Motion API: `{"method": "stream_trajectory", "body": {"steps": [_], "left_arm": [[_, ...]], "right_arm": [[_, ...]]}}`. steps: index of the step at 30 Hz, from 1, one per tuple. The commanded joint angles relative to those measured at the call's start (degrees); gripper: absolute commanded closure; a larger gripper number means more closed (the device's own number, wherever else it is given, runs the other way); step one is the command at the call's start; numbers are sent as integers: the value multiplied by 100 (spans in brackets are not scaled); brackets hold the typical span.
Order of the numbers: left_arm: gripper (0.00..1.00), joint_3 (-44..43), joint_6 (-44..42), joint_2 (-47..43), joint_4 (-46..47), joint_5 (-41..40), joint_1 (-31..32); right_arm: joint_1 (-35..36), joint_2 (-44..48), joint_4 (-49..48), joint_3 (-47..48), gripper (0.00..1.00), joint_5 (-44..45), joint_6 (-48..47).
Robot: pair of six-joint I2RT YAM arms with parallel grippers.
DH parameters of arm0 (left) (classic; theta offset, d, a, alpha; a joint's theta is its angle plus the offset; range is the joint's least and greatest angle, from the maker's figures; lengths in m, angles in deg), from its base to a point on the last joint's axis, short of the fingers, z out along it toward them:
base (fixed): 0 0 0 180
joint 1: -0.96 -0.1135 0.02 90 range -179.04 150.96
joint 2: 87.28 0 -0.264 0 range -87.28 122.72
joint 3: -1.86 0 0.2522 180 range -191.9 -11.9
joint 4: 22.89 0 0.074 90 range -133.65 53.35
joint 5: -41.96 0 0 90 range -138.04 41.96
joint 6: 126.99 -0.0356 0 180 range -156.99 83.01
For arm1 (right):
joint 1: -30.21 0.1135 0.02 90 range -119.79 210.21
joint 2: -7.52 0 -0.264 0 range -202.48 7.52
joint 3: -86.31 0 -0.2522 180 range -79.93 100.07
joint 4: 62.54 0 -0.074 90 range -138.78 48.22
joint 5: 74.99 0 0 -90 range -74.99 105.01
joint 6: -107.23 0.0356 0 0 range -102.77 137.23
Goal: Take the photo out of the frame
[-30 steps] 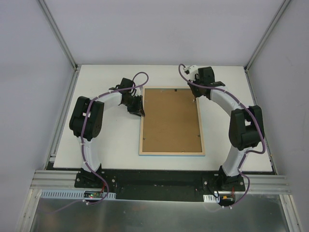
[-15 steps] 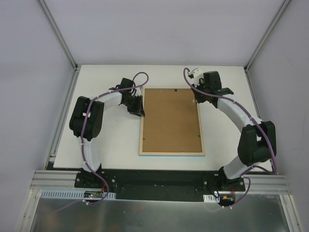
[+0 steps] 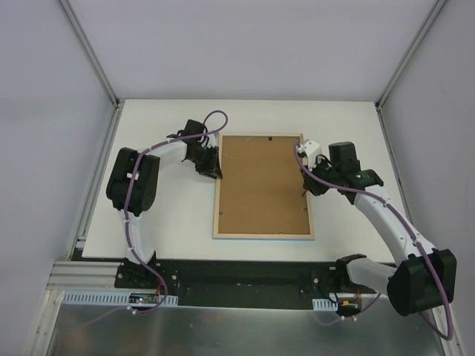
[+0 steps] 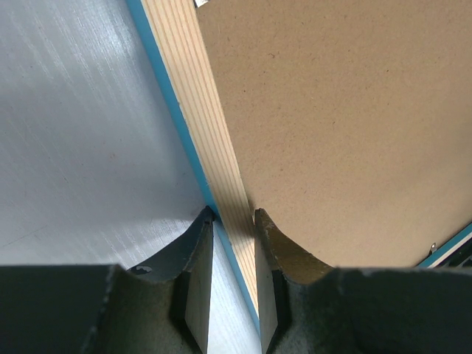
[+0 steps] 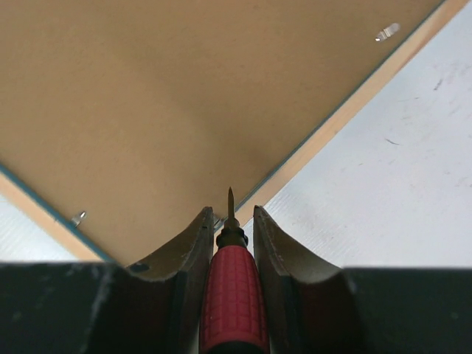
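Right gripper is pinching a red-handled pick, tip pointing leftward at the frame's right long rail — left gripper is clamping the opposite rail.

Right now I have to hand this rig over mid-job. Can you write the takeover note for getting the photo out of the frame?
Left tool: shut on the left rail of the frame, steadying it.
Right tool: shut on a red-handled screwdriver, tip aimed at the seam by the right rail; contact unclear.
Frame lies face down on the table, backing board in place, metal tabs showing. Photo not visible.
Done: nothing removed.
Left: free the tabs, lift the board, take out the photo.
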Motion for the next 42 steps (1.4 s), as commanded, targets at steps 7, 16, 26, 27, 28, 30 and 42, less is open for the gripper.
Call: {"method": "stream_trajectory", "body": {"steps": [7, 16, 26, 27, 28, 30, 42], "left_arm": [[100, 70, -207, 21, -320, 244, -27], [100, 78, -198, 13, -311, 332, -27], [100, 87, -190, 48, -303, 385, -27], [100, 87, -190, 56, -303, 394, -27], [100, 87, -198, 65, -294, 403, -27], [100, 87, -190, 65, -303, 411, -27], [100, 87, -190, 39, -303, 447, -27]], "right_arm": [[1, 1161, 942, -452, 99, -977, -935], [10, 1231, 776, -839, 99, -1064, -1217], [1, 1188, 504, -1059, 99, -854, -1376], [10, 1170, 468, -1059, 99, -827, -1402], [1, 1161, 424, -1068, 99, -810, -1419], [10, 1144, 363, -1068, 99, -766, -1490], [1, 1099, 292, -1103, 99, -572, -1701]]}}
